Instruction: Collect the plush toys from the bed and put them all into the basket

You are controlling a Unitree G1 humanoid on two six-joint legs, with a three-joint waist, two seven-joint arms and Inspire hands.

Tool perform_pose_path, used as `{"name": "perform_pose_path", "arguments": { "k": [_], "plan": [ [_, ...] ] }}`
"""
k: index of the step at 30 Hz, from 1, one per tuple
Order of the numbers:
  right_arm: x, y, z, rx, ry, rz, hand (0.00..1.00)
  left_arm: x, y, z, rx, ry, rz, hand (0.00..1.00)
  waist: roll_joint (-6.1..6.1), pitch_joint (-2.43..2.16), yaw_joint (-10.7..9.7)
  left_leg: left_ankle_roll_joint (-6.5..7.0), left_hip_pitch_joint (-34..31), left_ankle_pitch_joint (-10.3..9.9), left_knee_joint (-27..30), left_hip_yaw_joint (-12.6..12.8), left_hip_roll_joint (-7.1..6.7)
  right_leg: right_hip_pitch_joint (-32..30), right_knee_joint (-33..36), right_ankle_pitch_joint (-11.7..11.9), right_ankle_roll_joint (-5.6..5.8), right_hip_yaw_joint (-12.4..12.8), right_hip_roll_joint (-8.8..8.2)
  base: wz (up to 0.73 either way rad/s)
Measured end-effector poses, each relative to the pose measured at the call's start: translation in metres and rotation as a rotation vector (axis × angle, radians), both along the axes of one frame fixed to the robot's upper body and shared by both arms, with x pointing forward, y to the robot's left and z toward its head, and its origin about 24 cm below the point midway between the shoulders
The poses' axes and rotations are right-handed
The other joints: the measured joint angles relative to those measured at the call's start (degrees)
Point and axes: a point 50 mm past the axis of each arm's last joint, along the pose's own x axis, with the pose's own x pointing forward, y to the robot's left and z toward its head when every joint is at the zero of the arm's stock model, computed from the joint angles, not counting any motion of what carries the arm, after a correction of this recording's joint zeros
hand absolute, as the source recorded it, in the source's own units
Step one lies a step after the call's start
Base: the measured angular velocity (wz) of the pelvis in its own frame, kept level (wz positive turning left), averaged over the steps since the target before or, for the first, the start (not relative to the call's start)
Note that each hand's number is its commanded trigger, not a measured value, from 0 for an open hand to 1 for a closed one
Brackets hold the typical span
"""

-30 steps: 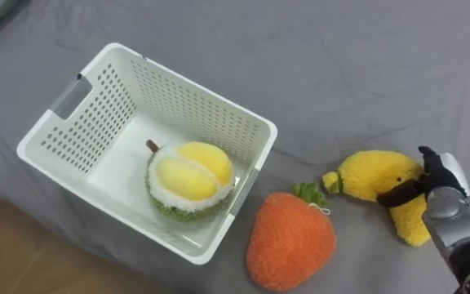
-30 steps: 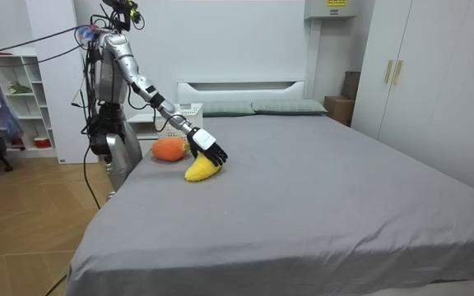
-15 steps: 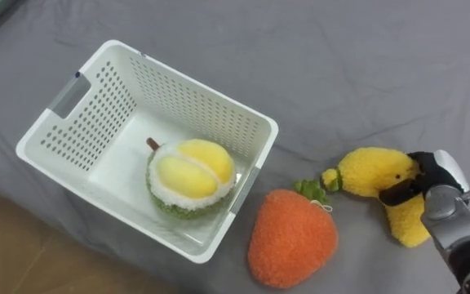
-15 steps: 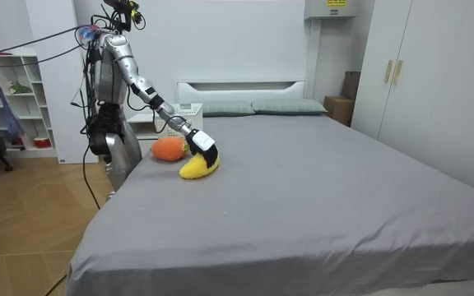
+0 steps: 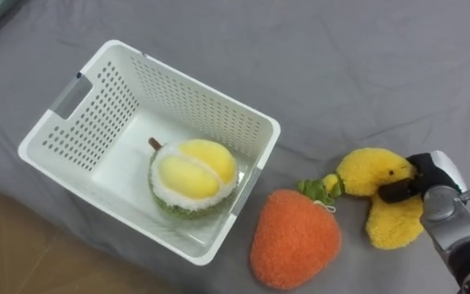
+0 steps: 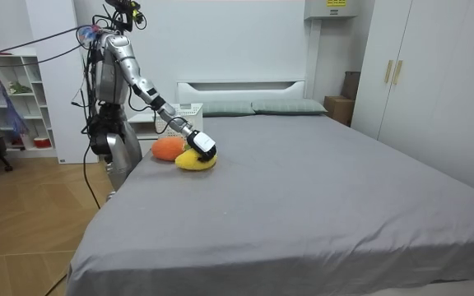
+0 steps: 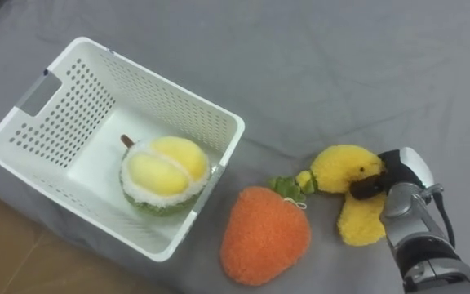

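Left eye view: you see the right hand [image 5: 435,184] with its fingers curled around the yellow plush toy [image 5: 374,173] on the bed [image 5: 365,65], beside the orange plush strawberry [image 5: 294,241]; a durian plush [image 5: 192,175] lies in the white basket [image 5: 64,106]. Room view: the robot stands beside the bed, right arm reaching the toy.

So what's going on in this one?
The robot stands at the side of the grey bed, collecting plush toys into a white basket. Its right hand has its fingers curled round a yellow plush toy lying on the bed. A durian plush already sits inside the basket. An orange plush lies on the bed beside the basket, not yet collected.
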Motion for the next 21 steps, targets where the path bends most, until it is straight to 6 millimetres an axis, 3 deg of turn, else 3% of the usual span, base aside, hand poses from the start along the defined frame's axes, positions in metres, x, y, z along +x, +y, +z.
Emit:
{"name": "perform_pose_path", "arguments": {
  "k": [6, 8, 9, 16, 19, 21],
  "plan": [
    [0.0, 0.002, -0.001, 0.017, 0.01, 0.026, 1.0, -0.005, 0.0, -0.001, -0.011, 0.002, 0.006, 0.0, 0.35, -0.43, -0.4, 0.0, 1.5, 0.0, -0.2, 0.2, 0.03, 1.4, 0.2, 0.0, 0.0, 0.0, -0.03, -0.02],
    [0.004, 0.005, 0.003, 0.021, -0.013, 0.042, 1.0, -0.005, 0.001, -0.001, -0.014, -0.002, 0.018, 0.0, 0.29, -1.08, -0.7, 0.0, 2.0, 0.0, -0.2, 0.4, 0.05, 1.7, 0.2, 0.0, 0.0, 0.0, -0.06, -0.02],
    [0.006, 0.006, 0.005, 0.023, -0.024, 0.049, 1.0, -0.006, 0.001, -0.001, -0.013, -0.002, 0.018, 0.0, 0.29, -1.15, -0.9, -0.01, 2.2, 0.0, -0.3, 0.4, 0.05, 2.0, 0.2, 0.0, 0.0, 0.0, -0.07, 0.0],
    [0.028, 0.039, 0.043, 0.048, -0.238, 0.208, 1.0, -0.014, 0.008, 0.001, 0.004, -0.003, 0.02, 0.0, -0.75, -2.06, -3.4, -0.02, 8.6, 0.0, -2.1, 0.7, 0.12, 7.6, -0.2, 0.0, 0.02, 0.2, 0.03, -0.02],
    [0.021, 0.045, 0.044, 0.073, -0.274, 0.236, 1.0, -0.024, 0.011, 0.001, 0.013, 0.011, 0.047, 0.0, -1.47, -2.61, -3.2, -0.01, 11.8, 0.0, -3.3, 0.8, 0.02, 10.6, -1.1, -0.1, 0.11, 0.3, 0.09, -0.02],
    [0.021, 0.054, 0.053, 0.084, -0.31, 0.282, 1.0, -0.033, 0.013, 0.0, 0.013, 0.022, 0.085, 0.0, -1.62, -2.64, -3.2, -0.01, 12.7, 0.0, -3.6, 1.4, 0.11, 11.1, -1.0, -0.1, 0.14, 1.1, 0.11, -0.17]
  ]
}}
